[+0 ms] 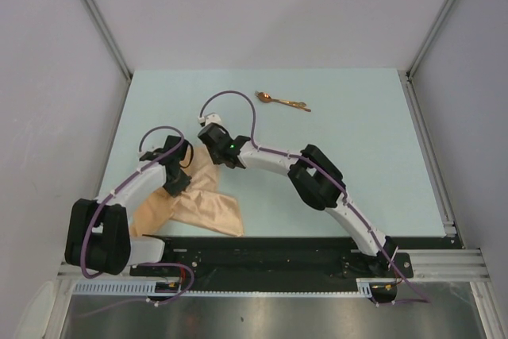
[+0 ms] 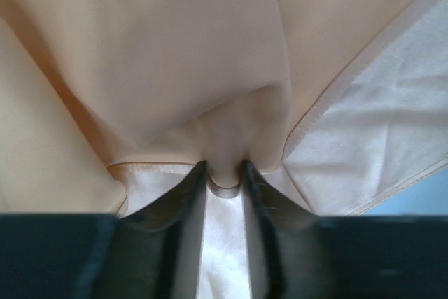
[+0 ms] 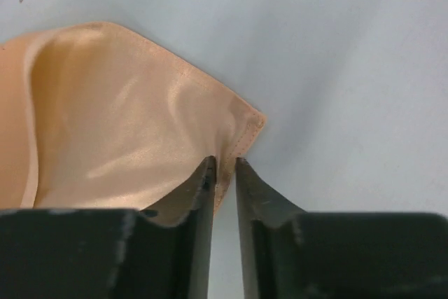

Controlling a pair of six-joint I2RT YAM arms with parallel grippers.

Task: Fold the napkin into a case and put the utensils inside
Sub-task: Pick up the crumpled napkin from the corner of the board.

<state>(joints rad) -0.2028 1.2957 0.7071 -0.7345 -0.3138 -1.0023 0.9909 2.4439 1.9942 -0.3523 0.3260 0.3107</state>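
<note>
The peach-orange napkin lies crumpled at the near left of the table. My left gripper is down on its middle. In the left wrist view the gripper is shut on a bunched fold of napkin, which bulges between the tips. My right gripper is at the napkin's far corner. In the right wrist view the gripper has its jaws drawn close on the hemmed corner edge of the napkin. The copper-gold utensils lie together at the far middle, apart from both grippers.
The pale green table is bounded by grey walls on three sides. A black rail with both arm bases runs along the near edge. Purple cables loop above both wrists.
</note>
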